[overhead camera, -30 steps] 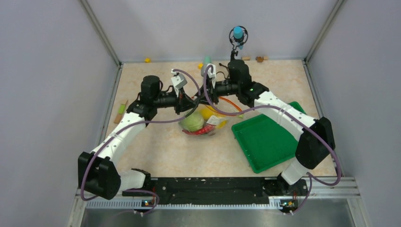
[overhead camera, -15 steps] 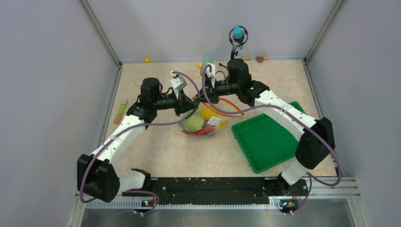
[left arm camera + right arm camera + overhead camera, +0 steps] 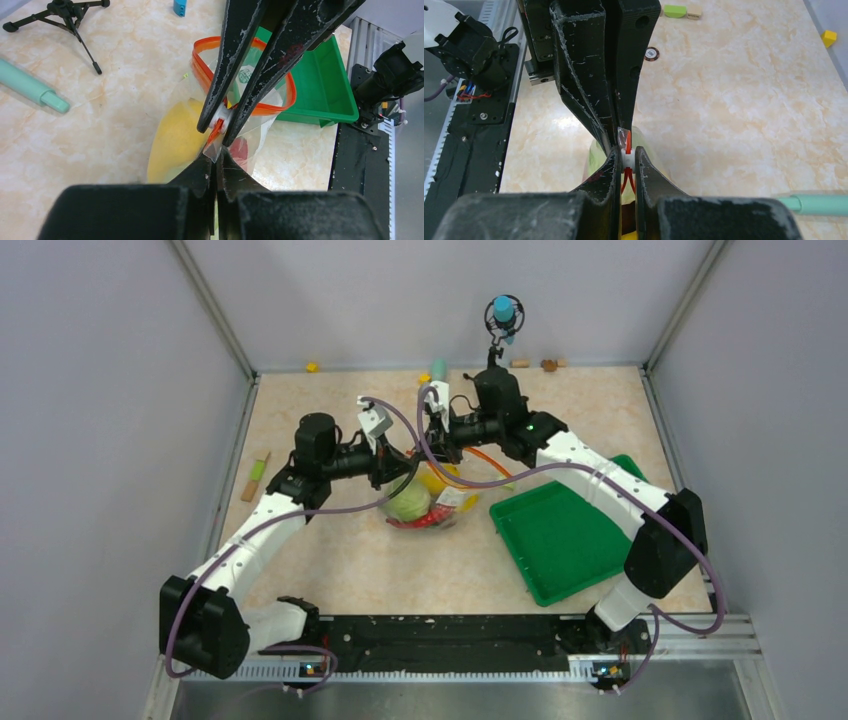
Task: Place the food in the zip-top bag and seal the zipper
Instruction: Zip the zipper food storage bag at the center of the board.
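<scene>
The zip-top bag (image 3: 432, 508) is found near the middle of the table (image 3: 330, 540), lifted at its mouth and sagging under the food inside it. A green leafy ball (image 3: 407, 502), a yellow piece (image 3: 172, 142) and a dark red piece (image 3: 243, 150) can be made out through the plastic. The zipper (image 3: 197, 62) is seen as an open orange loop, so the mouth is not yet sealed.

The small white slider (image 3: 219, 118) sits at the near end of that loop. It is pinched between the fingertips of the right gripper (image 3: 626, 155), whose jaws are drawn tight around it. Just beside the slider, almost touching it, the bag's corner is clamped by the left gripper (image 3: 216, 159), whose jaws are fully closed on the plastic.

The two grippers therefore meet nose to nose at one end of the strip. From this point the zipper's long axis runs away from the left gripper, towards the robot's right and the green tray (image 3: 325, 75).

It is judged that the seal calls for the slider to be drawn along that axis by the right arm, away from the left gripper, while the corner is anchored by the left. A slack or curled strip could jam the slider, so tension between the two holds is likely to matter.
</scene>
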Motion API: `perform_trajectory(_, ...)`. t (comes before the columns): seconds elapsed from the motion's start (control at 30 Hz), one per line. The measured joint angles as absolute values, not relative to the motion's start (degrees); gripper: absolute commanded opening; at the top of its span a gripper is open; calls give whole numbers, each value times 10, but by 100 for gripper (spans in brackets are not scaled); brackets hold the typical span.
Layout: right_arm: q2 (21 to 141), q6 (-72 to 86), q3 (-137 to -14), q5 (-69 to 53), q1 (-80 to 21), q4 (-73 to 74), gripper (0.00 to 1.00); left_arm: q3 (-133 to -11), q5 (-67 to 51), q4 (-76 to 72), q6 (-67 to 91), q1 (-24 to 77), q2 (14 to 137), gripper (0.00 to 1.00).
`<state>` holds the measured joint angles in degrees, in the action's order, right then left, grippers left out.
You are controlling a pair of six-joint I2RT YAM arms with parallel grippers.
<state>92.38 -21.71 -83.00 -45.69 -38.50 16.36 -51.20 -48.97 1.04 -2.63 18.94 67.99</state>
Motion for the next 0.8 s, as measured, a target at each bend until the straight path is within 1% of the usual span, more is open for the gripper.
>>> perform_trajectory(0.57, 922, -242, -830, -451, -375, 205, 0, -476, -399, 12, -16, 191, 619, 0)
perform_trajectory(0.8, 918, -258, -829, -392, -353, 241, 0, -462, -302, 11, -15, 189, 582, 0)
